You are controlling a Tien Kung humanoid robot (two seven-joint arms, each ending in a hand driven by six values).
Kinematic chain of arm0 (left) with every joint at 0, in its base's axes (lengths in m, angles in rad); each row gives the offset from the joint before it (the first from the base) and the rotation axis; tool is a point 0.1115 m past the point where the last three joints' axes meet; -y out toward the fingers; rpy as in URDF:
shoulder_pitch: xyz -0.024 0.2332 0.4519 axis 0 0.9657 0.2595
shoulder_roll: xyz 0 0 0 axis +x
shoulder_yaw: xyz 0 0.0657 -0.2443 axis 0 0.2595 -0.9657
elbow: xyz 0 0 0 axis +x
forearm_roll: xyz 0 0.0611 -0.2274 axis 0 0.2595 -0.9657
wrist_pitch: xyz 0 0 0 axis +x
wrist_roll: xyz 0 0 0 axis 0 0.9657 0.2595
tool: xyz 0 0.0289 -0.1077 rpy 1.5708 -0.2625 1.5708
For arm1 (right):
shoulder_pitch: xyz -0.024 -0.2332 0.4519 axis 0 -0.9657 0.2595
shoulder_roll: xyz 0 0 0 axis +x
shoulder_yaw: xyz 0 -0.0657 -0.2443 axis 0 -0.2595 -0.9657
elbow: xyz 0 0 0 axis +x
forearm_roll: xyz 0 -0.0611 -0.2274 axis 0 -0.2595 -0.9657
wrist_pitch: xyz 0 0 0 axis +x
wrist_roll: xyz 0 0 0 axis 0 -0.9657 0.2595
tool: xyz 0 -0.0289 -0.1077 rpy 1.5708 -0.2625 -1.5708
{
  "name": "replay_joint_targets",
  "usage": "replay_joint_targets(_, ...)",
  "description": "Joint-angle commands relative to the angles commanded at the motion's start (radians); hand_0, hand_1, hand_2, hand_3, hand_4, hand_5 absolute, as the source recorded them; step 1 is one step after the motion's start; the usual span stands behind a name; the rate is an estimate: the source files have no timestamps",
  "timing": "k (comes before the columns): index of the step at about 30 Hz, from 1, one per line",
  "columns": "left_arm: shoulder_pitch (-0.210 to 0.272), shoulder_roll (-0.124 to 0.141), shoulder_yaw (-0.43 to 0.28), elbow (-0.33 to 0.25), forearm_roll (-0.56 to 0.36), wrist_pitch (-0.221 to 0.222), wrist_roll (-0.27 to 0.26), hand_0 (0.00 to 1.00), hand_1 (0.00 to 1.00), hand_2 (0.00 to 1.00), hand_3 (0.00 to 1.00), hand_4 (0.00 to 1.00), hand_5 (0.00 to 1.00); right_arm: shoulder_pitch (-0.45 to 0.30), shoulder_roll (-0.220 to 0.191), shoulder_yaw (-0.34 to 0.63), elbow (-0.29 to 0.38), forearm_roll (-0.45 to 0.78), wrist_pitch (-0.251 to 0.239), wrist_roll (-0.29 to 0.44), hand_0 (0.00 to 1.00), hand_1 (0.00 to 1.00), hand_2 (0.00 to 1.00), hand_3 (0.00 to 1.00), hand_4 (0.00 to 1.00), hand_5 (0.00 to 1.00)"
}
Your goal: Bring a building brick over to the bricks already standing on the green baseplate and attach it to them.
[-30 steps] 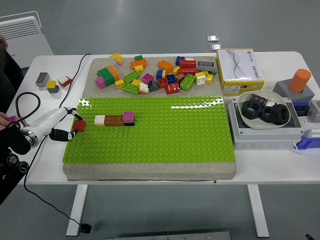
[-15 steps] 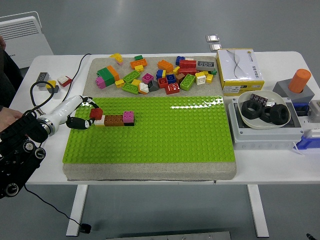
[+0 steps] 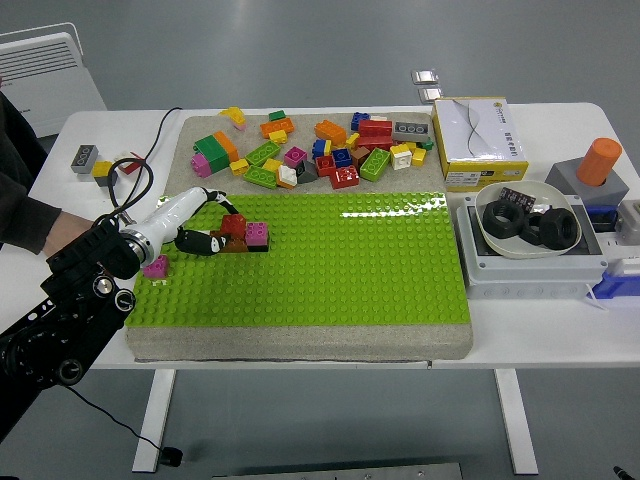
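The red brick (image 3: 234, 225) has travelled from the baseplate's left edge toward three o'clock and now sits over the brown part of the standing row, just beside the pink brick (image 3: 257, 232). A second ago it was near the left edge, well apart from the row; half a second ago it hung over the row's white end. The left hand (image 3: 205, 238) has come across with it, and its fingers (image 3: 200, 242) are closed around the red brick, white thumb above and dark digits below. The hand now hides the white brick entirely and part of the brown brick (image 3: 232, 244).

I judge the carry nearly finished: the brick is above the row, and what remains is seating it on the studs and pressing down. Whether it already touches the studs cannot be told from here.

A small pink piece (image 3: 156, 266) lies on the green baseplate (image 3: 340, 270) at about eight o'clock from the row, just under the wrist. The loose brick pile (image 3: 320, 150) lies toward twelve o'clock. The right hand is out of view. At nine o'clock a person's dark sleeve (image 3: 30, 215) rests over the worktop (image 3: 540, 335).

The yellow-and-white box (image 3: 478, 140) at two o'clock carries print too small to read; no other writing is legible.
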Motion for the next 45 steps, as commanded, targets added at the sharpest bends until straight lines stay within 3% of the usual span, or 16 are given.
replay_joint_targets(13, 0.001, -0.014, -0.007, 0.016, 0.017, 0.003, -0.001, 0.957, 0.948, 0.925, 0.489, 0.636, 0.002, -0.001, 0.001, 0.008, 0.0, -0.012, 0.001, 0.0, 0.521, 0.563, 0.752, 0.839, 0.938, 0.998)
replay_joint_targets(29, 0.001, 0.0, -0.022, -0.007, 0.058, -0.004, 0.013, 0.957, 0.948, 0.924, 0.489, 0.639, 0.002, 0.0, 0.0, 0.001, 0.0, -0.001, -0.001, 0.0, 0.521, 0.564, 0.752, 0.838, 0.939, 0.998)
replay_joint_targets(45, -0.007, -0.033, 0.004, 0.02, 0.052, 0.003, 0.008, 0.957, 0.946, 0.924, 0.491, 0.644, 0.002, 0.003, 0.003, 0.008, 0.0, -0.011, 0.001, 0.0, 0.521, 0.561, 0.752, 0.839, 0.94, 0.998)
